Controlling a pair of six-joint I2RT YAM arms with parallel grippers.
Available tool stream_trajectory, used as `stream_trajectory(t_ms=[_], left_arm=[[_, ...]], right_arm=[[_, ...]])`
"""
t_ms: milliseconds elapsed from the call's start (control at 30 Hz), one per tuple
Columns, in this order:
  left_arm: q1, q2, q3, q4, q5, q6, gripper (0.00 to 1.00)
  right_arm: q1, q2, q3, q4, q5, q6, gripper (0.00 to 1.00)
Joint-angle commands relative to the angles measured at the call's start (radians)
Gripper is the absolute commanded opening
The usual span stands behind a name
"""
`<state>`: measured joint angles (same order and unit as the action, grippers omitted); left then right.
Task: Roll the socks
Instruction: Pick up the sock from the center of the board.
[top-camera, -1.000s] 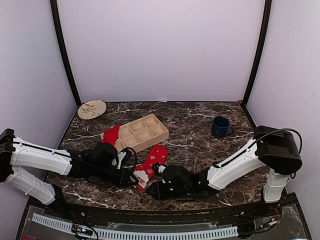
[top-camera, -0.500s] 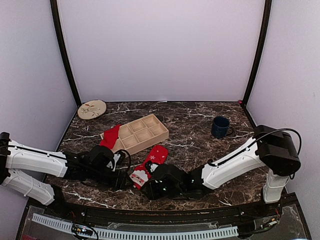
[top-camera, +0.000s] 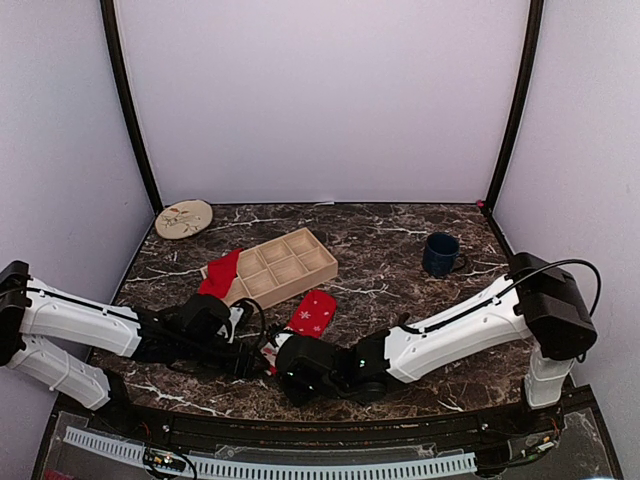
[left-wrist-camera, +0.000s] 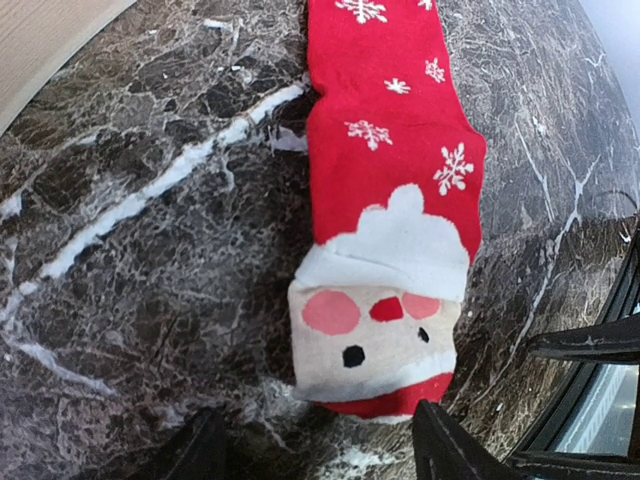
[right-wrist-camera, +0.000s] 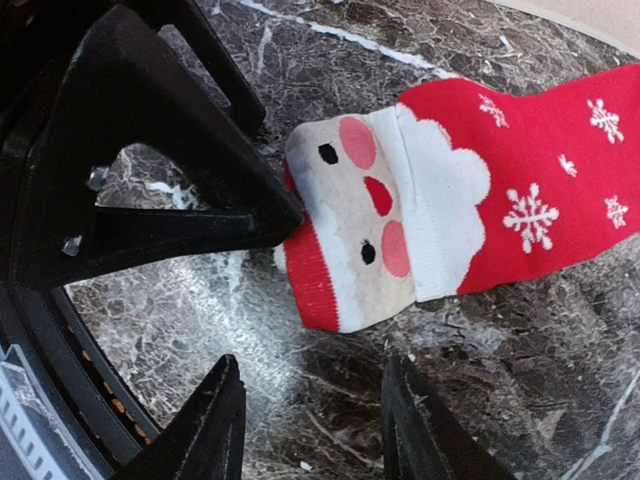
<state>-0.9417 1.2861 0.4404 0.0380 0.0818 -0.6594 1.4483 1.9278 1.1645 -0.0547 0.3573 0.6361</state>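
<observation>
Veined dark marble (left-wrist-camera: 120, 250) bears flat red knit sock (left-wrist-camera: 385, 170).

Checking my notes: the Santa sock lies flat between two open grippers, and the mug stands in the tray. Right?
No: the top view shows the mug on the table, right of the tray and apart from it. The sock does lie flat between the open left gripper and right gripper.

Light even and diffuse from above, walls bright, table (top-camera: 400, 290) dark with faint sheen. Only soft shadows, under the arms (top-camera: 90, 320). Wrist views sharp on the sock (left-wrist-camera: 390, 150); left gripper (left-wrist-camera: 320, 455) near-black, slightly blurred at frame edge.
</observation>
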Motion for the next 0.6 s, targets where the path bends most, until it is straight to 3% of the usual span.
stream_trajectory(t_ms=[0,567], left_arm=[[0.016,0.001,-0.032,0.05,-0.01,-0.005,0.66],[0.035,-0.045,-0.086,0.085,0.044,-0.083,0.62]], right_arm=[[0.008,0.036,0.071,-0.082,0.078,-0.151,0.43],[0.001,0.172,0.224,-0.173,0.062,-0.383,0.41]])
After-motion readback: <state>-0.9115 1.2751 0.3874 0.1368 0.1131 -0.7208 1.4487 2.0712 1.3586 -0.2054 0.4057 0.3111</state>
